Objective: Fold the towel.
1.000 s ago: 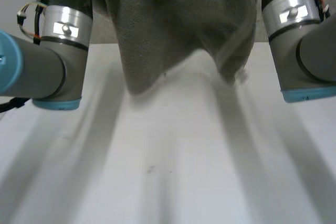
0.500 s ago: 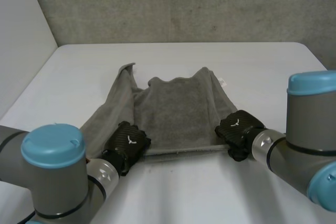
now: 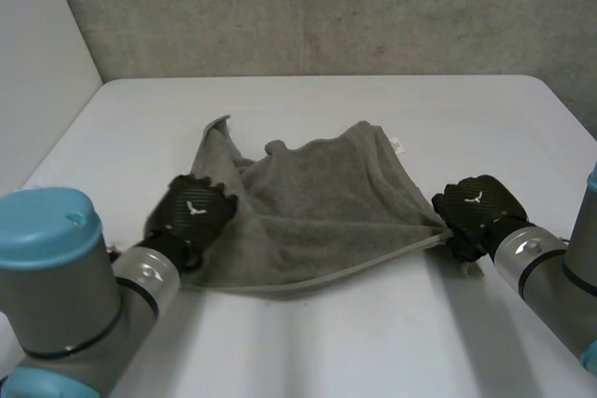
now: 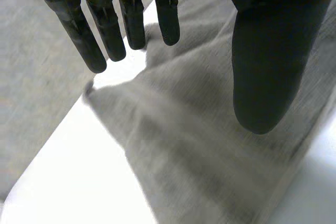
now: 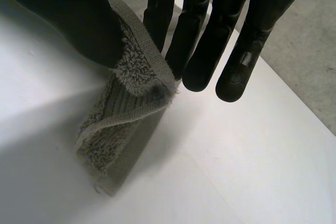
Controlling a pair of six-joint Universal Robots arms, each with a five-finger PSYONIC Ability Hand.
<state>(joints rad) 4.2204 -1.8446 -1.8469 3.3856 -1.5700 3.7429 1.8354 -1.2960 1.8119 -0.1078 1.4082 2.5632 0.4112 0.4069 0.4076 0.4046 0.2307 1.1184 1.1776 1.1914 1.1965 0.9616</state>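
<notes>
The grey towel [image 3: 317, 212] lay rumpled mid-frame on the white table [image 3: 308, 351]. The right hand [image 3: 476, 207], middle right, pinched its near corner between thumb and fingers. The left hand [image 3: 191, 212], middle left, was spread over the opposite edge, gripping nothing. A clean fold likely needed the left pinching its corner first, keeping the near hem taut.

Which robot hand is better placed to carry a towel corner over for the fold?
Right, probably. The right robot hand pinches the near right corner of the towel between thumb and fingers. The left robot hand lies open over the towel's left side, fingers straight, gripping nothing.
</notes>
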